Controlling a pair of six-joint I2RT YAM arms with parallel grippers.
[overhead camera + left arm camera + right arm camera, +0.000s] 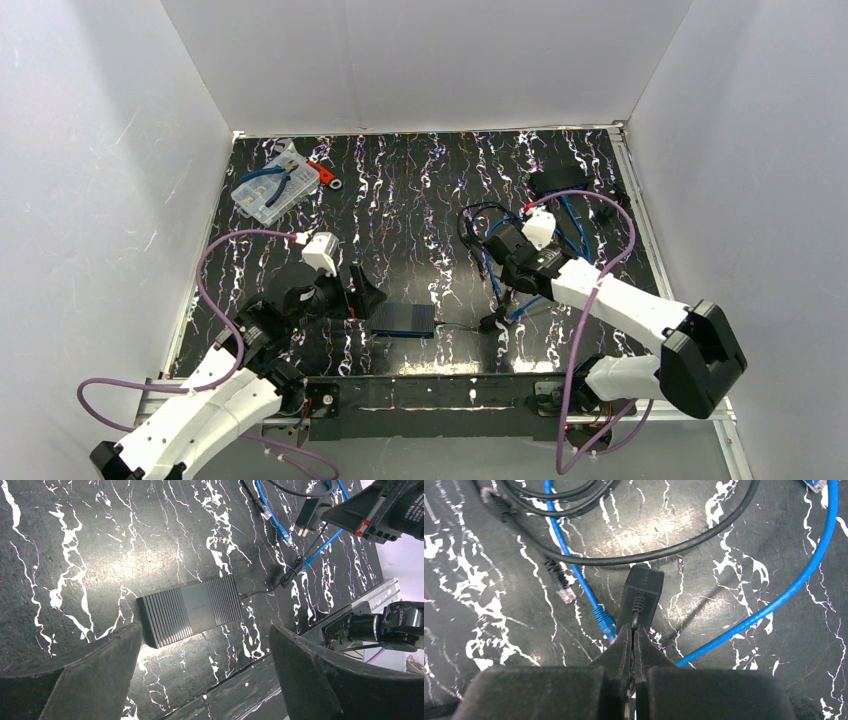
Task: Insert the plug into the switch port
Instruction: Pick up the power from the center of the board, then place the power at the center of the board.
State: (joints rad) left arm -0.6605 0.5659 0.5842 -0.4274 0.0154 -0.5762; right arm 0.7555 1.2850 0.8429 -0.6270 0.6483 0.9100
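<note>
The switch (403,319) is a dark ribbed box lying flat near the front edge; it also shows in the left wrist view (192,610). A thin black cord (255,593) runs from its right end to a small coil (289,573). My left gripper (371,296) hangs open over the switch's left end (205,630), holding nothing. My right gripper (490,240) is shut (633,630) on the thin cord where it leaves a black power adapter (640,592) hanging in the air. I cannot tell whether the cord's plug end is inside a port.
Blue network cables (796,582) and black cables (664,552) loop around the adapter, with loose connectors (565,595) beside it. A clear parts box with blue pliers (270,190) and a red tool (322,172) sit back left. A metal rail (430,392) runs along the front edge.
</note>
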